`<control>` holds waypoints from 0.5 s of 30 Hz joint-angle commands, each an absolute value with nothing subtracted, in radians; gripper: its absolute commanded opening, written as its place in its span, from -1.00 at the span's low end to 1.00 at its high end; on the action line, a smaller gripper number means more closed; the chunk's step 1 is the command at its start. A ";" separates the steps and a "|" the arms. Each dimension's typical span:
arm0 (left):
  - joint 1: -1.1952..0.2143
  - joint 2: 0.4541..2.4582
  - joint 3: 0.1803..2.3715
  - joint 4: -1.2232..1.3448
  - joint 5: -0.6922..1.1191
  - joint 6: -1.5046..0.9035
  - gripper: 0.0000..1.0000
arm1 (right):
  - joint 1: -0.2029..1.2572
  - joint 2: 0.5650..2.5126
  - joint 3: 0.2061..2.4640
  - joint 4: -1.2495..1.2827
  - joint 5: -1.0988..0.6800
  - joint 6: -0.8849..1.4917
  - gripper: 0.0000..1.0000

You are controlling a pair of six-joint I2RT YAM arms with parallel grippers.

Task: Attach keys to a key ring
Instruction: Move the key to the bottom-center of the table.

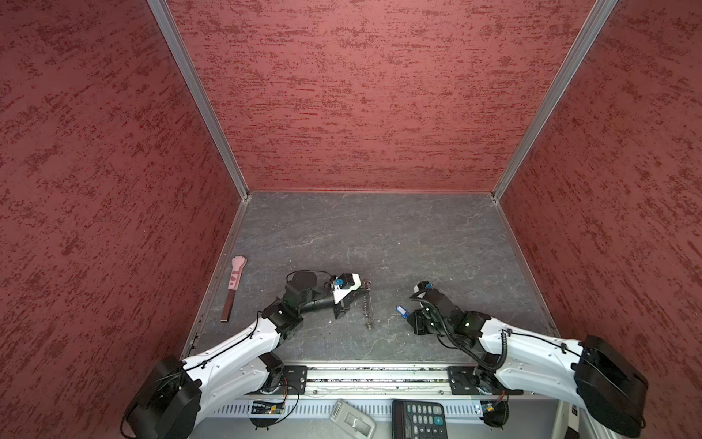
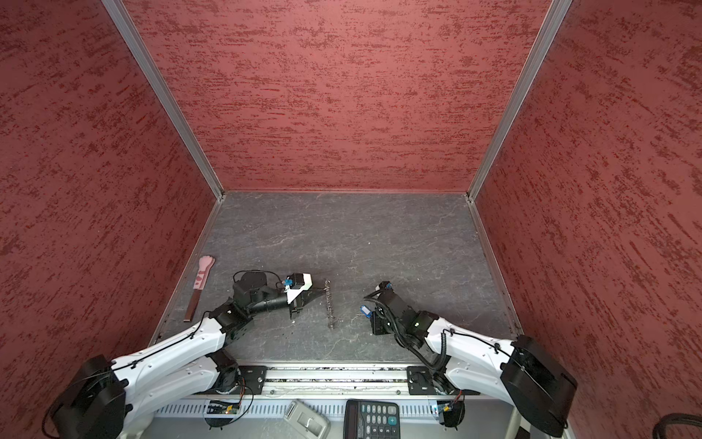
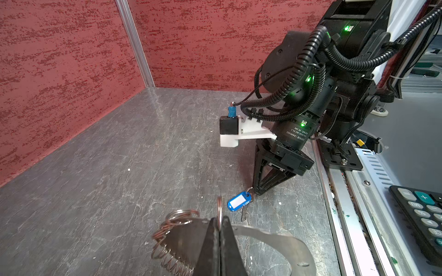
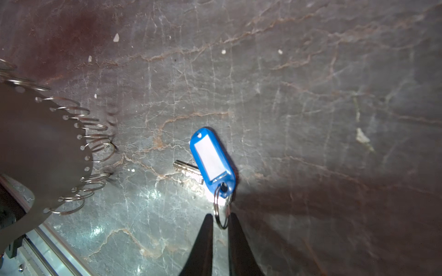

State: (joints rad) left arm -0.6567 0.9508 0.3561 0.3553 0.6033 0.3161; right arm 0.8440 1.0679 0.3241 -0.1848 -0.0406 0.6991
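The keys [image 1: 400, 311], a blue tag with a pale label, a little silver ring and one small metal key under it, are low and a bit right of the middle in both top views. They are just at the tip of the right gripper [image 4: 220, 215], whose two fingers are closing on the tag's little ring, one on each side. The black wrist of that arm covers these fingers from above.

Left of the keys, near but apart, is the key ring [image 4: 43, 148], a dark flat plate with many silver rings along its edge. The left gripper [image 3: 219, 225] has its fingers pressed together on that edge.

A pink paw-tipped stick [image 1: 235, 281] lies at the left side of the table [image 1: 380, 235], well apart. A calculator [image 1: 418, 416] sits at the bottom of the frame. The table is grey like stone, with pale veins. Red speckled walls [image 1: 342, 95] close it on three sides.
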 commanded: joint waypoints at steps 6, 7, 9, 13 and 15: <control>-0.661 0.946 0.362 0.371 0.609 0.330 -1.00 | 0.857 1.098 0.346 -0.167 -0.008 0.700 -0.85; -0.661 0.946 0.363 0.371 0.609 0.330 -1.00 | 0.858 1.100 0.351 -0.170 -0.006 0.699 -0.87; -0.660 0.946 0.362 0.371 0.608 0.330 -1.00 | 0.859 1.106 0.364 -0.189 0.001 0.696 -0.90; -0.660 0.947 0.362 0.372 0.609 0.330 -1.00 | 0.860 1.117 0.416 -0.282 0.024 0.690 -1.00; -0.661 0.948 0.362 0.372 0.607 0.330 -1.00 | 0.861 1.126 0.456 -0.353 0.028 0.684 -1.00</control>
